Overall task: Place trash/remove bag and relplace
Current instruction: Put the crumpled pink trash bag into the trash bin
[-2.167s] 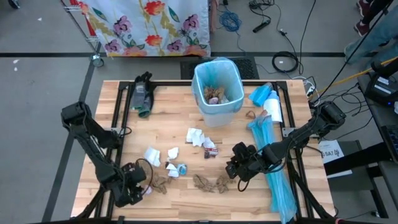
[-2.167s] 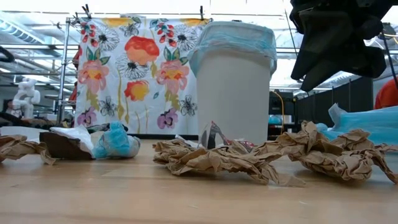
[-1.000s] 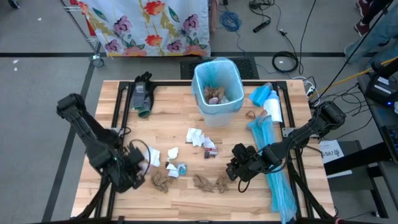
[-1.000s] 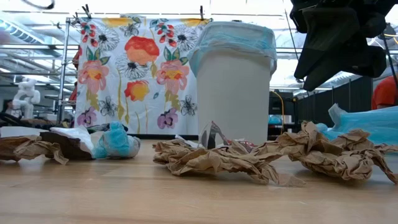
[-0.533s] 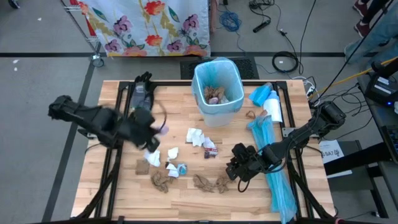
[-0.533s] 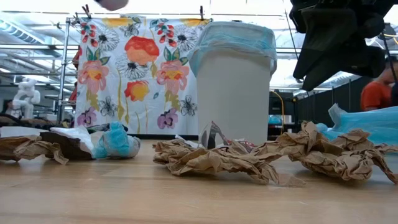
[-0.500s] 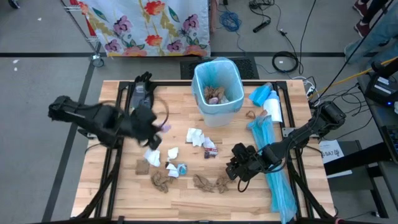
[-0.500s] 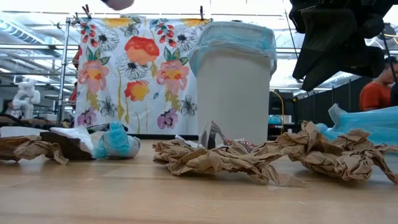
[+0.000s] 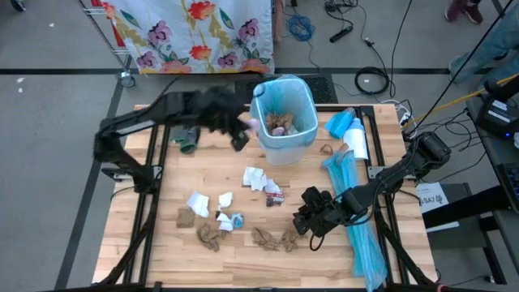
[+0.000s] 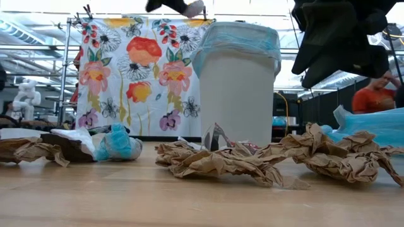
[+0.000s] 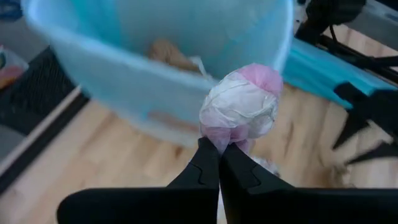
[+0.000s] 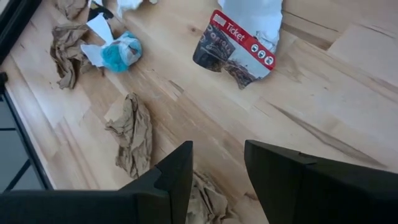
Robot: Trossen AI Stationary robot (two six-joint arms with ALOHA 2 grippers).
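The white bin [image 9: 284, 113] with a light-blue bag [image 10: 240, 39] stands at the far middle of the table, with scraps inside. My left gripper [image 9: 243, 131] hangs high beside the bin's left rim, shut on a white-and-pink crumpled wad [image 11: 239, 106]; the low view shows it at the top [image 10: 177, 6]. More trash lies on the near half: white tissue [image 9: 255, 177], brown paper scraps [image 9: 263, 237], a blue-and-white wad [image 12: 118, 53]. My right gripper [image 9: 312, 212] hovers open over the near right, just above a brown scrap [image 12: 130, 134]. My left gripper pinches the wad's lower pink end [image 11: 224, 138] between its two fingertips [image 11: 208, 165]. The wad sticks out past the fingertips, lifted clear of the table, just outside the bin's rim [image 11: 155, 81].
Long light-blue plastic sheets [image 9: 357, 211] lie along the table's right side beside my right arm. A dark glove-like thing [image 9: 185, 122] lies at the far left. A printed wrapper [image 12: 239, 43] lies near the middle. A flowered cloth [image 10: 139, 69] hangs beyond the far edge.
My left gripper has risen from the table's near left and swung fast toward the far edge and right, up to the bin's left rim, now shut from half open, with the wad lifted clear. The scraps on the table have stayed where they were.
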